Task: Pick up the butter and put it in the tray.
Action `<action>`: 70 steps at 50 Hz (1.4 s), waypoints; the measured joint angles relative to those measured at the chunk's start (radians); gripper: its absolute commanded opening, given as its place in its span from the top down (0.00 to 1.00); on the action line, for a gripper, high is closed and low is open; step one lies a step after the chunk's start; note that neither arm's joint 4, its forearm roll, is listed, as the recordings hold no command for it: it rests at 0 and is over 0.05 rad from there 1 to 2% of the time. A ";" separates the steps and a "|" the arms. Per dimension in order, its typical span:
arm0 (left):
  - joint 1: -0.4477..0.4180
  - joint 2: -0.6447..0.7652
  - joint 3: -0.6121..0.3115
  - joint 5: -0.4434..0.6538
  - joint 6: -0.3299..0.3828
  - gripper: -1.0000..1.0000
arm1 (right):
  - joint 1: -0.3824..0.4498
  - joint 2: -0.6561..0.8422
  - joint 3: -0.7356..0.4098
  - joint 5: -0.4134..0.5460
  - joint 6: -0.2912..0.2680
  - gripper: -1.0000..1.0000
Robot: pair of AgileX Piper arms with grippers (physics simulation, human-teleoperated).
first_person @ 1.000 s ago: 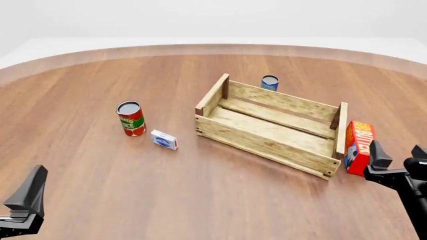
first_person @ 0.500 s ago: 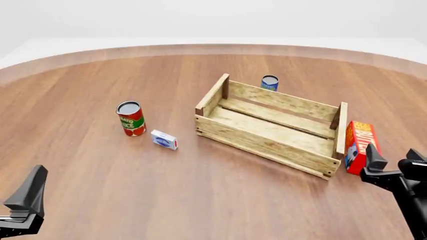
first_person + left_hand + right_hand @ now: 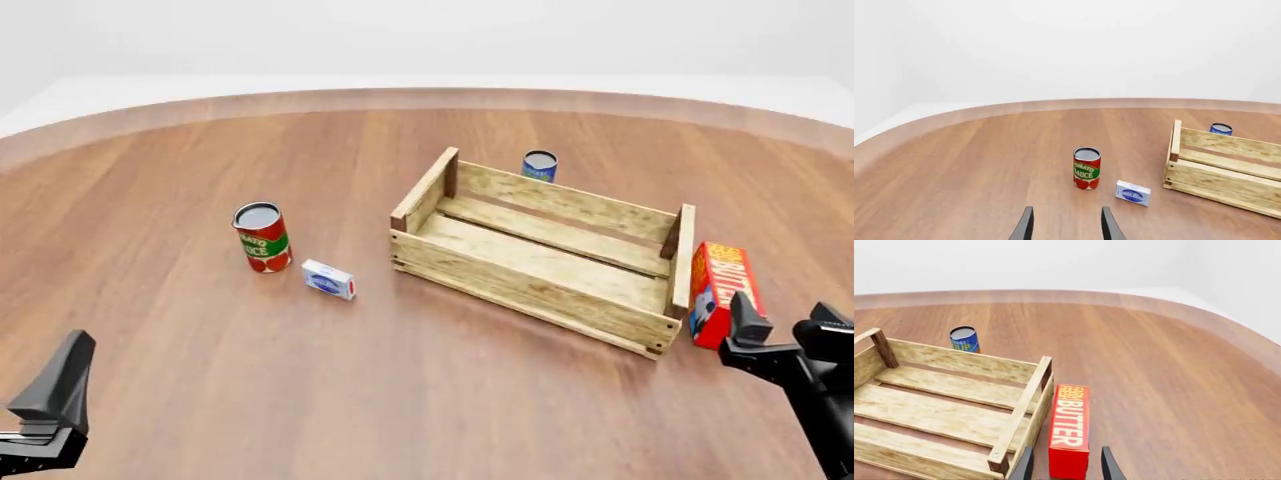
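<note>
**Butter dead ahead of the right tool, long axis in line with the reach**

The butter (image 3: 1069, 433) stands on its narrow edge on the worktop (image 3: 400, 390), just beside the tray's (image 3: 541, 300) right-hand end board — close, though whether they touch I cannot tell. Its long axis runs away from the arms, parallel to that end board. In the right wrist view its near end sits between the tips of the right tool (image 3: 1066, 466), whose fingers stand spread to either side of the carton and are not yet closed on it. Right arm is clearly the nearer; the next move looks like a short advance, then a squeeze across the thin faces.

The left tool (image 3: 1066, 225) is spread too, holding nothing, well apart from the tray on its far-left side.

Materials — butter: flat-sided red-orange carton, white lettering, crisp corners, likely easy to pinch. Tray: pale rough wooden slats, open top, gaps in the floor, taller end boards. Left of the tray: tomato sauce can (image 3: 262, 237), small white-and-blue box (image 3: 327, 279). Behind the tray: blue can (image 3: 539, 165). Worktop is smooth brown wood grain.
</note>
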 measured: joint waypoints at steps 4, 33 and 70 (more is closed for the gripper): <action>0.000 0.000 0.000 0.000 0.000 0.00 | -0.001 0.004 0.000 0.000 0.000 0.00; 0.000 0.000 0.000 0.000 0.000 0.00 | -0.001 0.072 -0.043 -0.001 0.002 0.00; 0.000 0.000 0.000 0.000 0.000 0.00 | -0.009 0.173 -0.101 -0.001 0.010 0.00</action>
